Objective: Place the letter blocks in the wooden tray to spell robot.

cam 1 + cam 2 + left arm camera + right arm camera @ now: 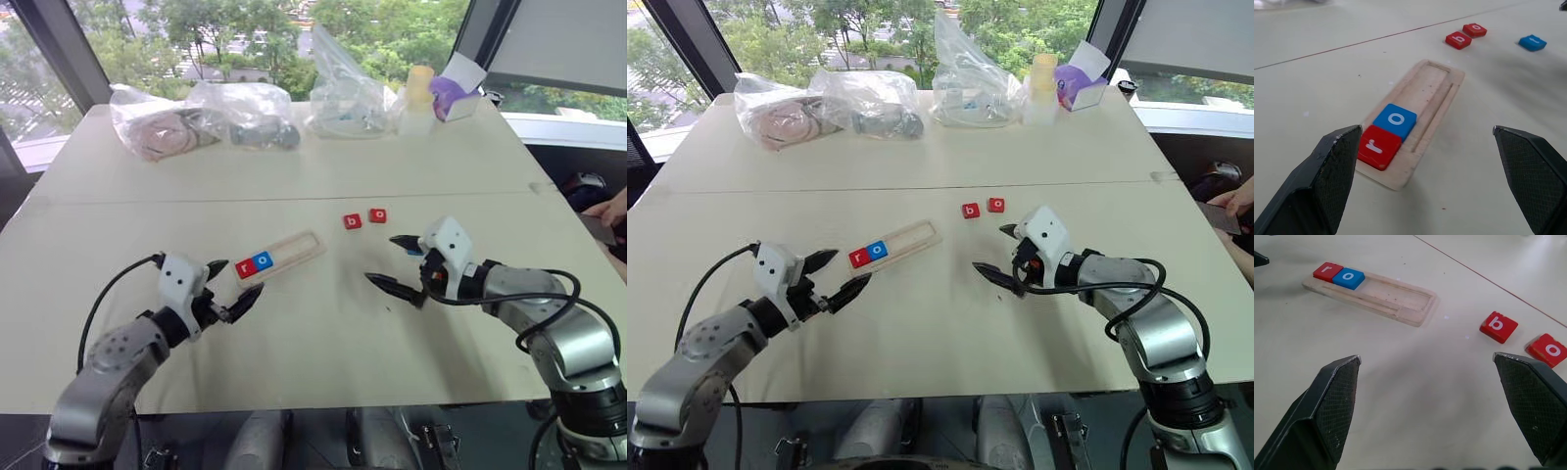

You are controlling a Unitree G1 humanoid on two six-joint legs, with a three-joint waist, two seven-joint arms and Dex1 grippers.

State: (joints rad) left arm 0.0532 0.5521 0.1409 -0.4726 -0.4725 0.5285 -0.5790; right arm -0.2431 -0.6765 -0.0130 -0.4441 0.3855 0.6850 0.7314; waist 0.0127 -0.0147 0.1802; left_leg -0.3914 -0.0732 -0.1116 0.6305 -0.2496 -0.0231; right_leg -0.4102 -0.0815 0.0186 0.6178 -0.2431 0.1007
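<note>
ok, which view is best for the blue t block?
Left wrist view: the blue t block lies in plain sight on the table past the red b and red o. In the left eye view, the right gripper mostly covers it.

- A pale table (294,372) with a seam running across its width.
- Along its far edge, three clear plastic bags: one with pinkish contents (157,125) toward the far left corner, a middle bag with dark items (257,117), and a taller bag (345,98).
- A pale yellow cup stack (417,98) and a purple box (453,96) near the far right corner.
- A person's hand (609,210) past the right edge.
</note>
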